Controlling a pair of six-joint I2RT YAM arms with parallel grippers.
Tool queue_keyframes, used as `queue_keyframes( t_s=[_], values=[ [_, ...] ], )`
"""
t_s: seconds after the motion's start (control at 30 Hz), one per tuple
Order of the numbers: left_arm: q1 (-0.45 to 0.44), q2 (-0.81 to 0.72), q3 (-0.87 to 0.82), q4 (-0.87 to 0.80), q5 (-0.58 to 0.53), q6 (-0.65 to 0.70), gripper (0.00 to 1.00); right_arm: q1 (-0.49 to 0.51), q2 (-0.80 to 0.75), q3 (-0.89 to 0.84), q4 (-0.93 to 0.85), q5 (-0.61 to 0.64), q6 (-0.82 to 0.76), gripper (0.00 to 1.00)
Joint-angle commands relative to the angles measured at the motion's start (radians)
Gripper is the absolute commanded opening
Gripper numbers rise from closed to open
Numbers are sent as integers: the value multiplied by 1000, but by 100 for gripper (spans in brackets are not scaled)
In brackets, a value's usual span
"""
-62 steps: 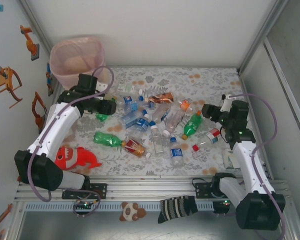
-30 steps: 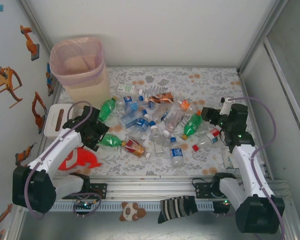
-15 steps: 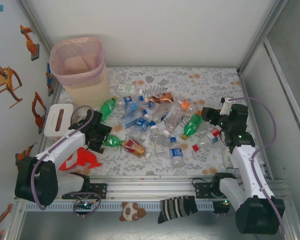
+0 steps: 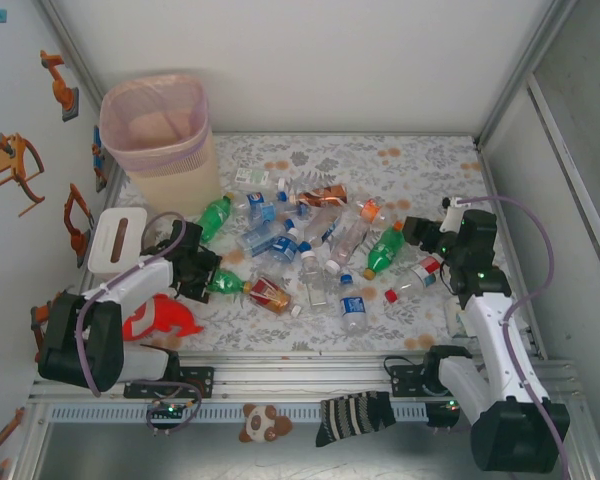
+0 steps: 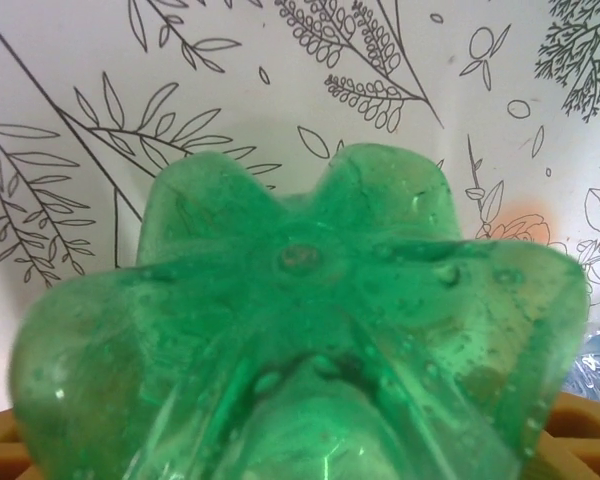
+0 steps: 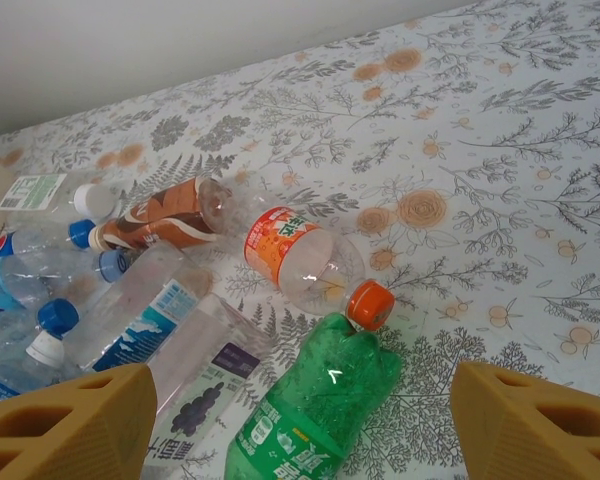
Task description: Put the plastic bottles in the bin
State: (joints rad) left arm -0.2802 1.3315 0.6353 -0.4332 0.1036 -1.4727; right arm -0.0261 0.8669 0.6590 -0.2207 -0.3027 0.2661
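While the bin [image 4: 155,130] stands at upper left of the top view, its contents too hard to read, the plastic bottles [image 4: 310,250] lie strewn mid-frame, so nearly everything looks left to do; the left gripper [image 4: 204,277] straddles a green bottle [image 5: 300,330], jaws wide, clamped or not I cannot tell; the right gripper [image 4: 416,230] hangs wide open, empty, above an orange-capped green bottle [image 6: 315,400]

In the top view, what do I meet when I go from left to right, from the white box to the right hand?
white box → left hand → red-labelled bottle → nearest blue-labelled bottle → right hand
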Motion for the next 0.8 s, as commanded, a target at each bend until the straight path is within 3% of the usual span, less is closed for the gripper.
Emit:
queue_keyframes(
  t_s=[0.0,0.23,0.43,0.57,0.77],
  values=[
    [6,-27,17,-20,-23,22,69,9,-17,35,-8,-7,-3,76],
    [6,-67,20,-44,-46,28,58,11,-25,42,-16,-4,-7,76],
    [22,-113,56,-98,-84,75,57,11,-26,49,-20,-7,-5,76],
    [30,-159,94,-148,-115,135,52,11,-28,50,-25,-4,-8,76],
    [50,-251,145,-145,-146,329,47,11,-26,61,-35,5,-25,76]
  ],
)
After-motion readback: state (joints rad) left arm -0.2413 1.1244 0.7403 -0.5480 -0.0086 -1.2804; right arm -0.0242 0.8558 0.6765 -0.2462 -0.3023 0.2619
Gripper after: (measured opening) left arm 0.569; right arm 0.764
